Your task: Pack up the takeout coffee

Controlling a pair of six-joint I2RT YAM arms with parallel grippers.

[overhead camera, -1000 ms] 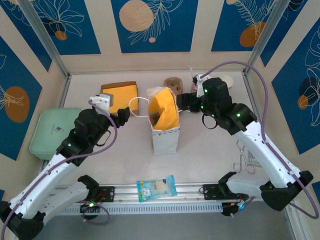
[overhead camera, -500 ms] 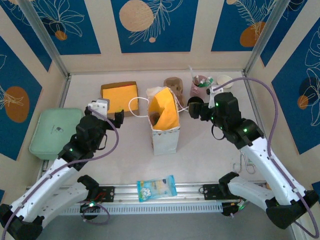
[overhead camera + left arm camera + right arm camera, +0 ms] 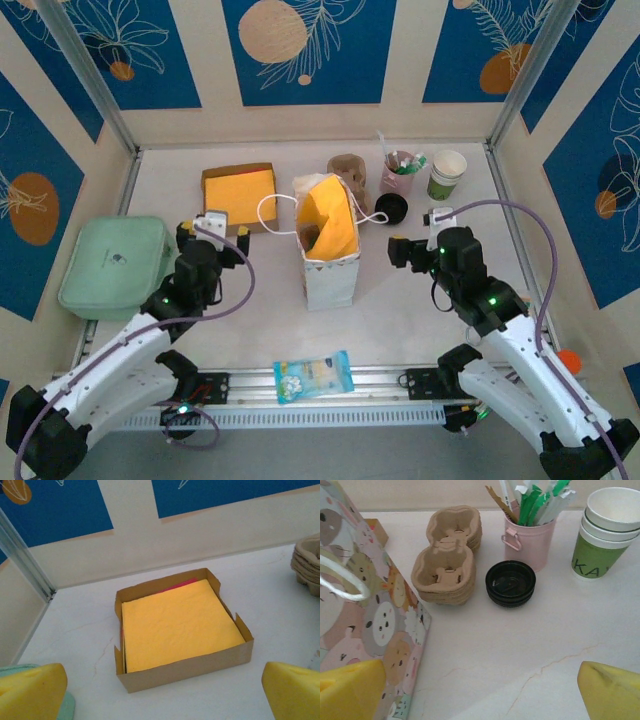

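We take the paper bag [image 3: 328,245], standing upright in the middle of the surface [image 3: 400,310], as our landmark. Its mouth is open with yellow showing inside, and a white cord handle loops out on either side. The takeout coffee [image 3: 605,532], green-sided with a white rim, stands upright behind the bag and well to its right, near the back right corner. In the right wrist view we see it as the bottom of a short nested stack. Just beside it, on the bag's side, is the pink cup [image 3: 529,537] of stirrers. The black lid [image 3: 510,583] lies a little nearer to us. The brown cup carrier [image 3: 450,557], a stack of pulp trays, sits close behind the bag's right side. Behind and left of the bag is a cardboard box [image 3: 185,667] of yellow napkins. The left tool [image 3: 213,238] hovers left of the bag and the right tool [image 3: 410,248] right of it. Both are spread wide, yellow pads [image 3: 350,690] far apart, pinching nothing.
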